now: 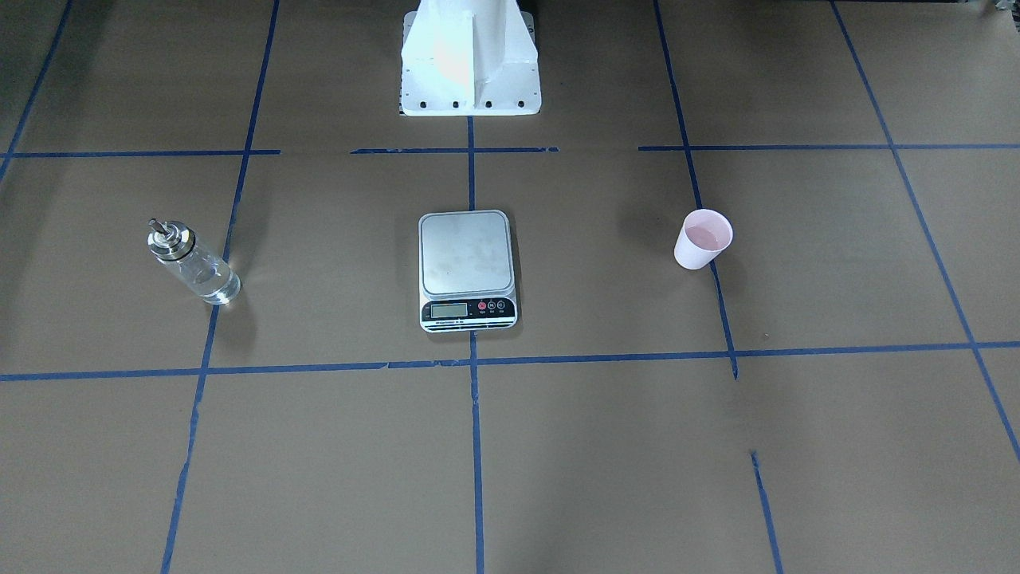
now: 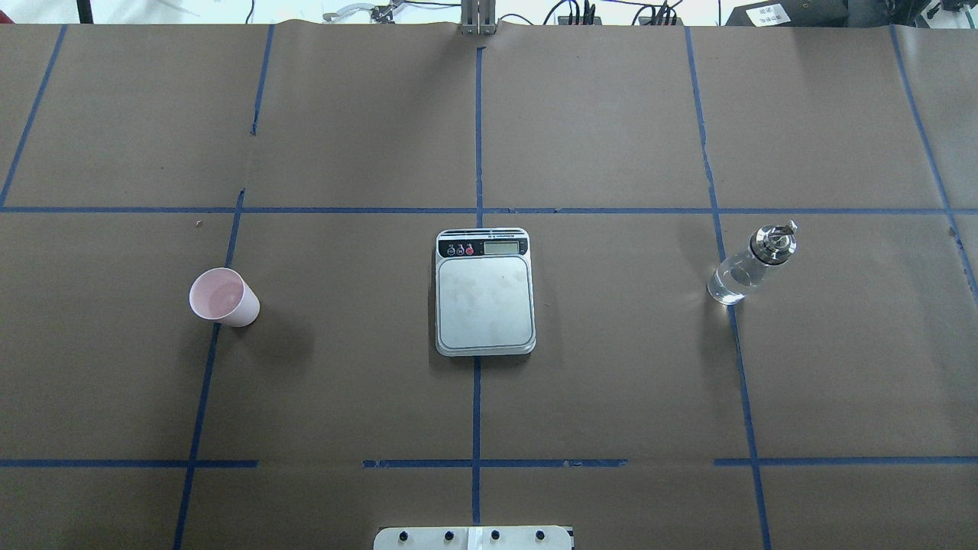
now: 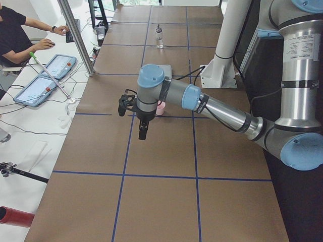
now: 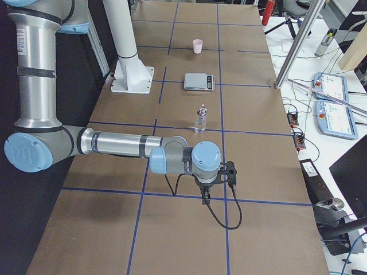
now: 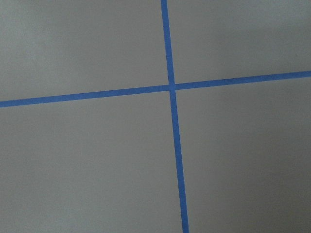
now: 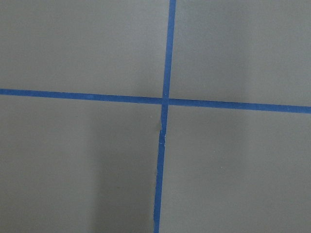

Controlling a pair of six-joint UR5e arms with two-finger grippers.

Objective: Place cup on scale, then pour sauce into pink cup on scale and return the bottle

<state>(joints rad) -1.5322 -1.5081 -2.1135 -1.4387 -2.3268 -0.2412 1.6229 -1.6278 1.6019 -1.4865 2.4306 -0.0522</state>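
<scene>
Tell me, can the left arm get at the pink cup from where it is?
Probably yes. The cup stands alone on the left arm's side of the table, with the scale well apart, and nothing lies between arm and cup.

place: robotics lab | we are seeing a paper-covered desk (image 2: 611,382) gridded with blue tape (image 2: 477,137) | an operator (image 3: 12,27) is sitting beside control tablets (image 3: 56,65)

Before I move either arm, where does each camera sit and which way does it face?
Front-facing: operators' side of table, looking back; base at top.
Overhead: behind the base, looking forward; its edge at bottom.
Left side: table's left end; left arm near.
Right side: right end; right arm near.
Left wrist: down onto tape cross; no body.
Right wrist: likewise.
Front and overhead share cup, scale, bottle, mirrored.
</scene>
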